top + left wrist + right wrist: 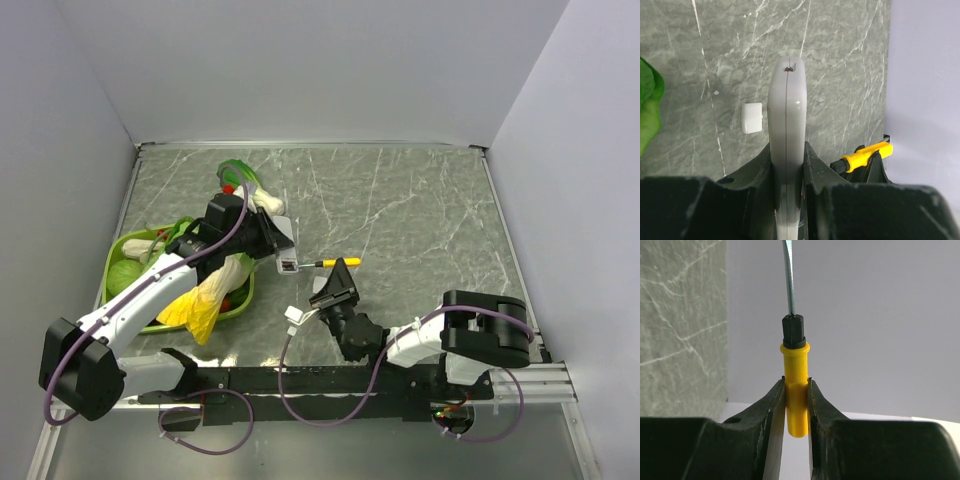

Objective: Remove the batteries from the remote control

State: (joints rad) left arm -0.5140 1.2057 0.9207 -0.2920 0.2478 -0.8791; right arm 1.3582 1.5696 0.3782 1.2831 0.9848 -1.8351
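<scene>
the remote control (786,125) is held off the table (840,60). the left wrist view shows it edge-on, with its seam toward the camera. the left gripper (786,152) is closed narrow on its near end, one finger on each broad face. the right gripper (796,386) is pinched on the yellow handle of a small screwdriver-like tool (795,357), whose thin blade runs up out of that view. from above, the tool points at the remote's end, but i cannot tell whether the tip touches it. a small pale cover piece (751,118) lies on the table, left of the remote in the wrist view, so the compartment is open. the batteries show in the view from above, in the compartment at the remote's end. the remote looks light, rigid and smooth-shelled, so a prying push could twist or slide it. a firm hold on the body, clear of the compartment, suits it. the batteries would be tiny, slick and prone to roll, best levered up at one end.
</scene>
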